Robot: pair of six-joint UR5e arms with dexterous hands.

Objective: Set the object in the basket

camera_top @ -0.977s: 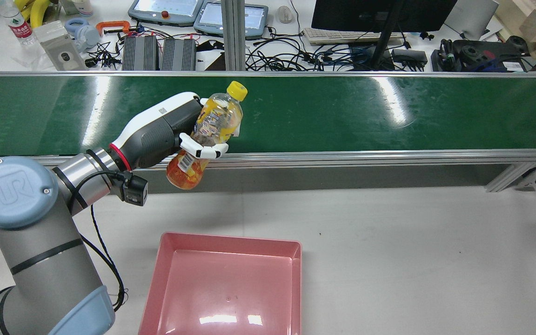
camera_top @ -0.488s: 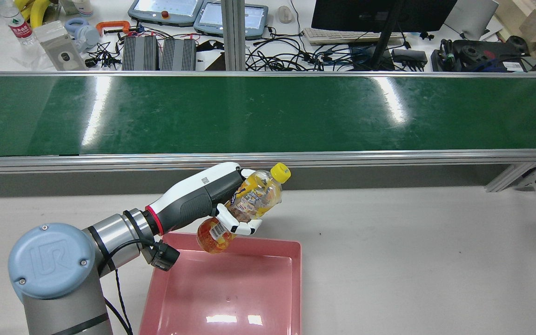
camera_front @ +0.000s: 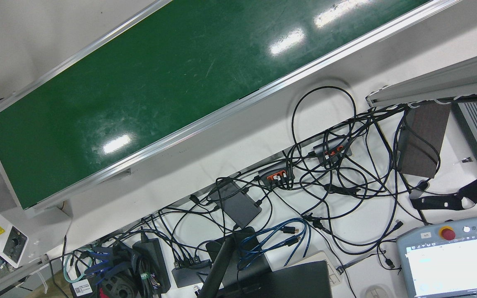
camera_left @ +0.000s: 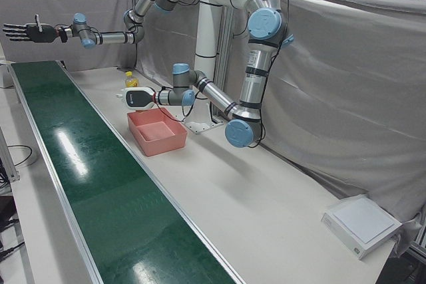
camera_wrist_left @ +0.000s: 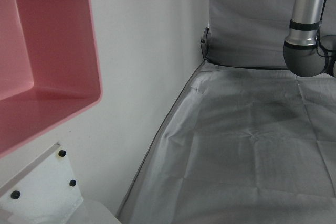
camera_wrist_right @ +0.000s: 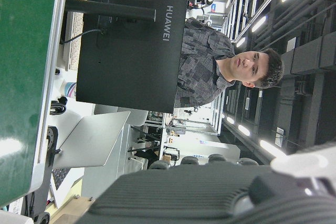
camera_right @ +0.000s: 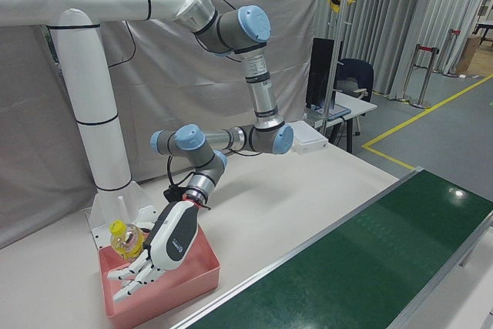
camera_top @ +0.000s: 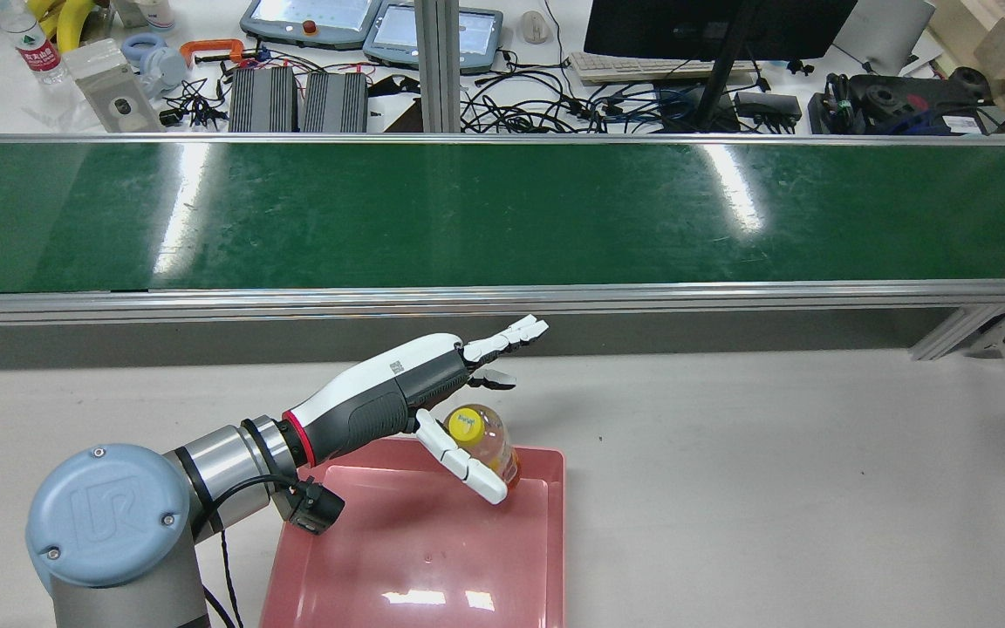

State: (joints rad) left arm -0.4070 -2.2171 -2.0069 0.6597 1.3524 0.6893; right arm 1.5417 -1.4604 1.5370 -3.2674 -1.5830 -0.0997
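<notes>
A clear bottle [camera_top: 482, 443] with orange drink and a yellow cap tilts into the far right corner of the pink basket [camera_top: 363, 541]. My left hand [camera_top: 433, 384] hovers just over that corner, open, fingers stretched toward the belt; one finger crosses in front of the bottle without gripping it. The right-front view shows the bottle [camera_right: 123, 240] beside the open left hand [camera_right: 166, 252], over the basket [camera_right: 192, 279]. My right hand [camera_left: 23, 31] is held high and far off over the belt's end, open with fingers spread. The left hand view sees only a basket corner [camera_wrist_left: 63, 98].
The green conveyor belt [camera_top: 502, 214] runs across the table beyond the basket, with nothing on it. White tabletop [camera_top: 773, 488] lies to the basket's right. Behind the belt are cables, a monitor and teach pendants [camera_top: 311, 19]. A person [camera_wrist_right: 231, 72] shows in the right hand view.
My left hand carried the bottle from over the belt back down to the basket, then spread its fingers. The bottle has left the grasp and now tilts into the basket.
</notes>
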